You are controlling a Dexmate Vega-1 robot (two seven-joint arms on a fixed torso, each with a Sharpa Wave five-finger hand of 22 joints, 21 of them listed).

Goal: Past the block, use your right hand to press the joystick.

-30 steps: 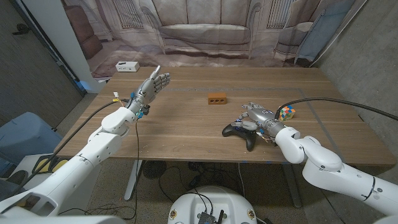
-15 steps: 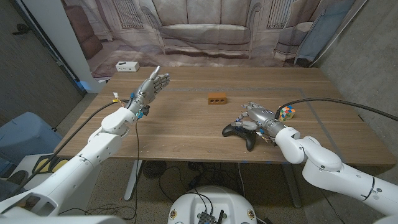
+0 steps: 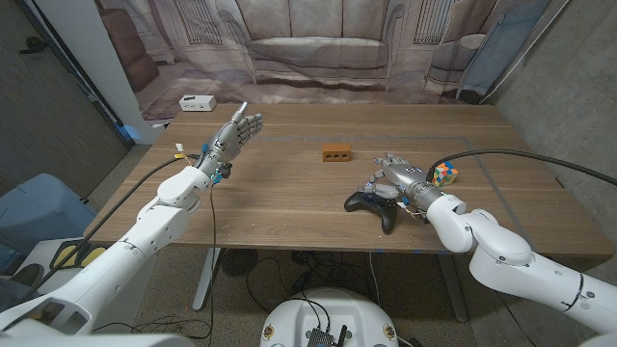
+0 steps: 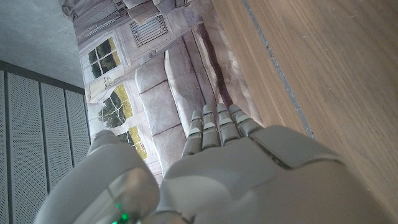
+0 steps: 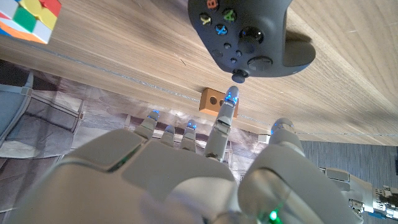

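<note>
I have my right hand (image 3: 397, 177) hovering empty, fingers spread, one fingertip (image 5: 231, 95) right at the joystick (image 5: 239, 76) of the black controller (image 3: 371, 204) — lying on the desk (image 3: 280, 198) nearer me than the brown block (image 3: 336, 151) — and that hand is already lifting away.

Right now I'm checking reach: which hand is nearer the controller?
Right. The right hand hovers just over the controller, one fingertip by its joystick. The left hand is raised over the table, off to the left of the block.
</note>
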